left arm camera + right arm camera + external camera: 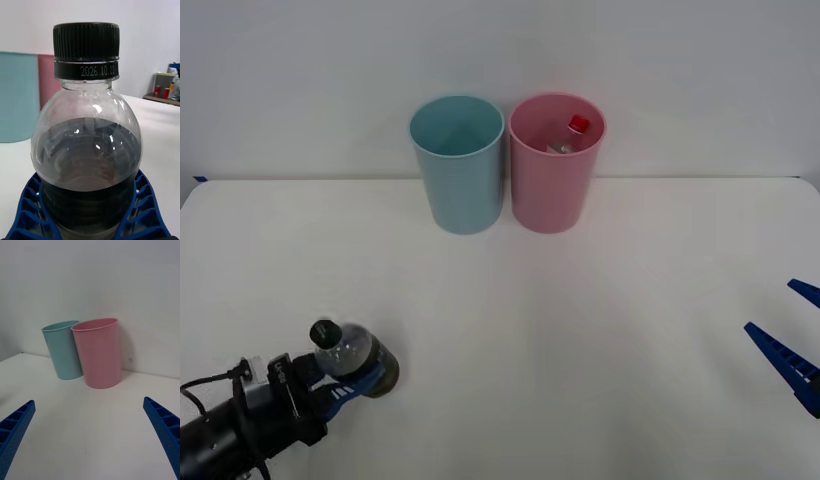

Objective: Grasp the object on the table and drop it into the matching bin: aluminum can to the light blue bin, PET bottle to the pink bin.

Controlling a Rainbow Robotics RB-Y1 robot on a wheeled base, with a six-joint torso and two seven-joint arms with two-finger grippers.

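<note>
Your left gripper (352,385) is clenched around the PET bottle (352,352) at the lower left of the front view; grasp done. You have yet to carry and drop it into the pink bin (555,165). Your right gripper (792,340) waits spread wide, lower right.

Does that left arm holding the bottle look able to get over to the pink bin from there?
Probably yes. The left gripper is shut on the PET bottle, and bare table lies between it and the pink bin. The light blue bin beside it needs clearing.
</note>
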